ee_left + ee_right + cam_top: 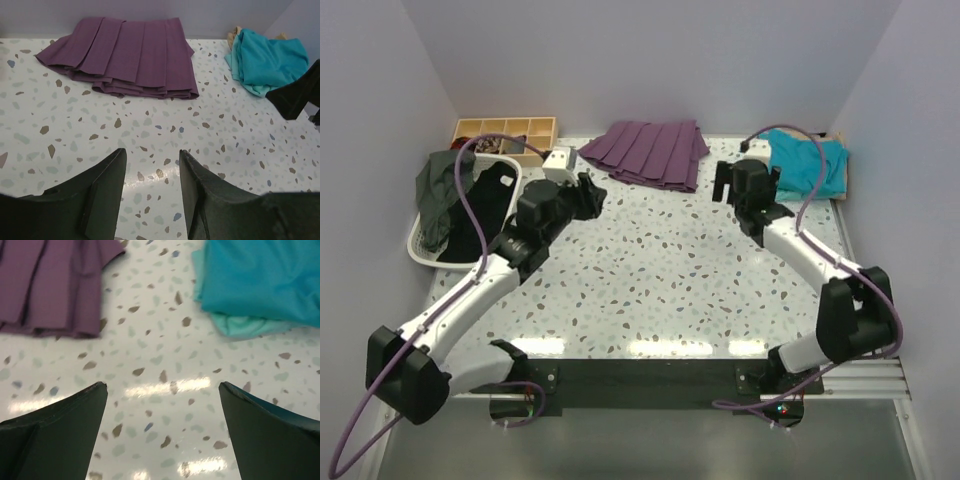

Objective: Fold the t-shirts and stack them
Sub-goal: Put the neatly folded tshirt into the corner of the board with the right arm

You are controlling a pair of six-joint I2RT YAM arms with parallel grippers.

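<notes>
A folded deep teal-blue t-shirt lies at the back right of the table, on top of a paler mint-green one. A bit of tan fabric peeks out behind them. My right gripper hovers just left of this pile, open wide with nothing between its fingers. In that wrist view the teal shirt is ahead to the right. My left gripper hangs over the left middle of the table, open with a moderate gap and empty, and the teal shirt is far off to its right.
A purple pleated skirt lies at the back centre, between the two grippers. A white basket at the left holds dark green and black garments. Behind it stands a wooden compartment box. Walls close in the table on three sides.
</notes>
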